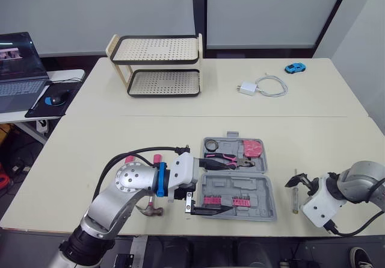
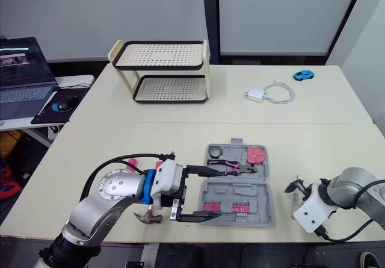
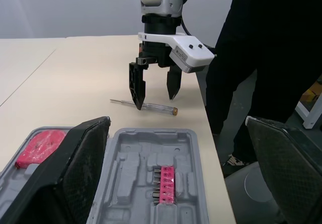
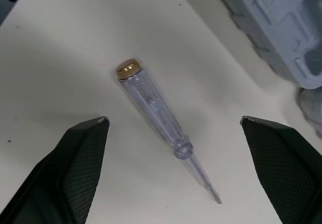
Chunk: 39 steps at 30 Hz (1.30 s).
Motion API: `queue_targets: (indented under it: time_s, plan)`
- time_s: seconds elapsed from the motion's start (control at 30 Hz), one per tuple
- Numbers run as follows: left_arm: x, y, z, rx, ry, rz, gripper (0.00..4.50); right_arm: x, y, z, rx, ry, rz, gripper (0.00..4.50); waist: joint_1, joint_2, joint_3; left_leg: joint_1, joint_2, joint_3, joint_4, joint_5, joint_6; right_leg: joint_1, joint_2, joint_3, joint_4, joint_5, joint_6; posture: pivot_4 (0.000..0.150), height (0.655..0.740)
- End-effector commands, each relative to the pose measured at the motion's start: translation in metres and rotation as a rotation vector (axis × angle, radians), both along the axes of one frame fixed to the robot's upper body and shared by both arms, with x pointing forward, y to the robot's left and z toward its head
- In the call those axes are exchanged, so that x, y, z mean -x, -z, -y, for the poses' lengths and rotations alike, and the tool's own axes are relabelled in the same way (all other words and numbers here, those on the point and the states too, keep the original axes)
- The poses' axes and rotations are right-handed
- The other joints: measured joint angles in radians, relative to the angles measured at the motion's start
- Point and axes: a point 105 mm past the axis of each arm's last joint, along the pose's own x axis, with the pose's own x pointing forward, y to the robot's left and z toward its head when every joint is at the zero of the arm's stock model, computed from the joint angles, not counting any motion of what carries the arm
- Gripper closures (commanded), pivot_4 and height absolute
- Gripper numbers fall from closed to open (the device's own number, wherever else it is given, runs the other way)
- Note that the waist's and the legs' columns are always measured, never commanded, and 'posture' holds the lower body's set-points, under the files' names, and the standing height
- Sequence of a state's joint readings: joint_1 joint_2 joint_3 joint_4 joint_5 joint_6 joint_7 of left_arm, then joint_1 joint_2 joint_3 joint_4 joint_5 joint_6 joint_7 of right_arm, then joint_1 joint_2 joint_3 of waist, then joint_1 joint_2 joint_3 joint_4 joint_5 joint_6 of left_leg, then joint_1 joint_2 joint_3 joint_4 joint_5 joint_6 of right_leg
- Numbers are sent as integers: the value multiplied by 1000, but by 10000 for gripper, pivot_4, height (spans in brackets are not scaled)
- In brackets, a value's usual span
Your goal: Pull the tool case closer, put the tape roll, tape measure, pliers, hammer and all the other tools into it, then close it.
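The screwdriver (image 4: 151, 108) lies flat on the pale table (image 1: 150, 135), just beside the open tool case (image 1: 266, 200) at its 3 o'clock. The right gripper (image 4: 173, 119) straddles the clear handle, jaws wide apart and empty. Recommended: descend squarely and close on the mid-handle, not the thin shaft. The left gripper (image 3: 177, 121), likewise spread and empty, hangs over the case. The hammer (image 1: 150, 210) rests at 8 o'clock and a rack (image 1: 157, 60) stands at 11 o'clock.
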<state>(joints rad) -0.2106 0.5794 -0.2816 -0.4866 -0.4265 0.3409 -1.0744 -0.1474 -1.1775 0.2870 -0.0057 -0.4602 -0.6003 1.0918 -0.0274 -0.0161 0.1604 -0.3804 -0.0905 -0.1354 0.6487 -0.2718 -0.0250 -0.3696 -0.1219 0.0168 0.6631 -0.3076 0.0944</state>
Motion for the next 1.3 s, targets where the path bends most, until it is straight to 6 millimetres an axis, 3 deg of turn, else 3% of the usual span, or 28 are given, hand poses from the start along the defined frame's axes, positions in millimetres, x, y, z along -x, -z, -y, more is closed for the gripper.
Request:
queue_targets:
  time_s: [0.03,0.1,0.47,0.57,0.73,0.77,0.93,1.1,1.3]
  plan:
    - [6,-12,4,19,20,48,0,-5,-3,-1,19,-9,12,10453,-1,0,0,0,0,0,0,0,0,0,0,0,0,0,0,1500,7400]
    - [6,-12,4,18,19,46,0,-7,-1,0,39,-13,14,17001,-1,0,0,0,0,0,0,0,0,0,0,0,0,0,0,1500,7400]
    - [7,-11,5,17,13,41,0,-10,7,-4,73,-40,6,17001,0,0,0,0,0,0,0,0,0,0,0,0,0,0,0,1500,7400]
    - [8,-10,5,12,11,35,0,-11,9,-4,77,-36,11,22760,-1,0,0,0,0,0,0,0,0,0,0,0,0,0,0,1500,7400]
    - [10,-10,5,15,8,29,0,-11,11,-7,71,-29,10,40980,-2,0,0,0,0,0,0,0,0,0,0,0,0,0,0,1500,7400]
    - [10,-10,5,14,7,29,0,-11,11,-8,71,-31,12,42855,-2,0,0,1,1,0,0,0,0,0,0,0,1,0,0,1500,7400]
    - [9,-8,5,12,1,27,0,-12,12,-6,61,-4,6,42839,-2,0,0,1,1,0,0,0,0,0,1,0,1,0,0,1500,7400]
    - [8,-7,3,10,-4,27,0,-9,-5,3,25,146,-26,42839,0,0,-1,0,0,0,1,0,0,0,0,0,1,0,0,1500,7400]
    - [5,-12,6,49,-29,46,0,10,-24,5,-131,589,-193,42839,5,0,0,-1,0,-1,0,0,0,0,0,0,0,0,0,1500,7400]
